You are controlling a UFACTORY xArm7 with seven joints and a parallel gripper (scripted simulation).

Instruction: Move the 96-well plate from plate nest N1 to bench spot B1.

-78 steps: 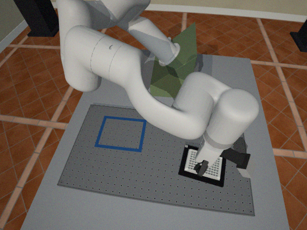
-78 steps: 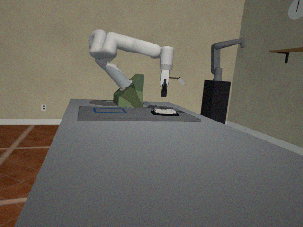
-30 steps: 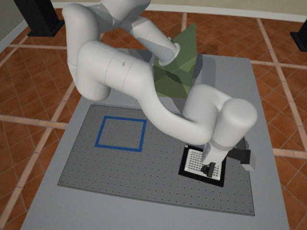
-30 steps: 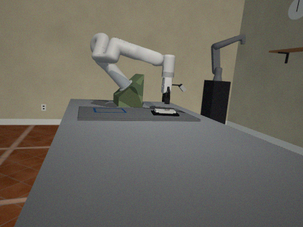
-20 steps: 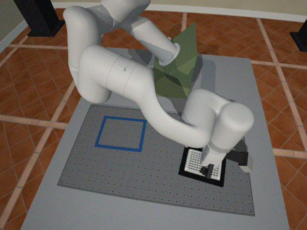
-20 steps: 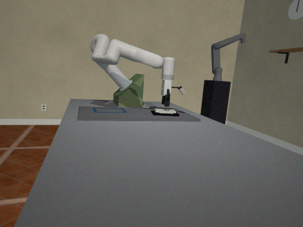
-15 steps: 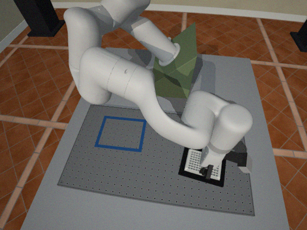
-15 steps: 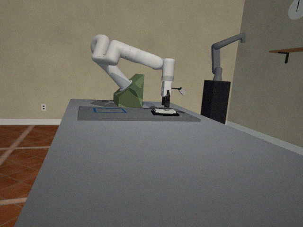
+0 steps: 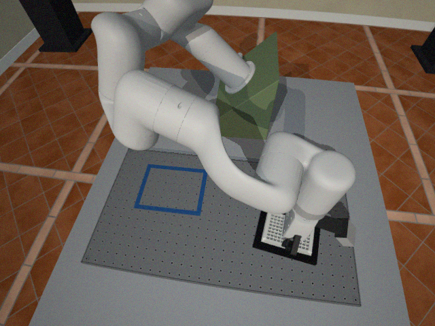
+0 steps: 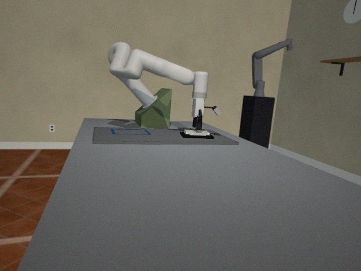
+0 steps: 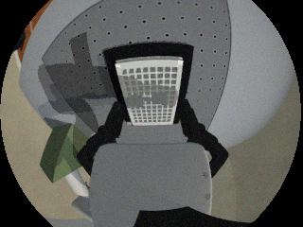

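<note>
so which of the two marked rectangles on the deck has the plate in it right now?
The black plate nest, under the open gripper, holds the white 96-well plate. The blue taped outline holds nothing.

From my station I see beige walls [image 10: 58, 58], a terracotta tile floor [image 9: 42, 105], a black pedestal [image 10: 256, 119], and a wall shelf [image 10: 340, 60].

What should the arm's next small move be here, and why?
Probably a short descent, then closing. The pincer is open and holds nothing, its fingers straddling the near end of the 96-well plate, which lies in the black nest. The blue outline holds no plate.
</note>
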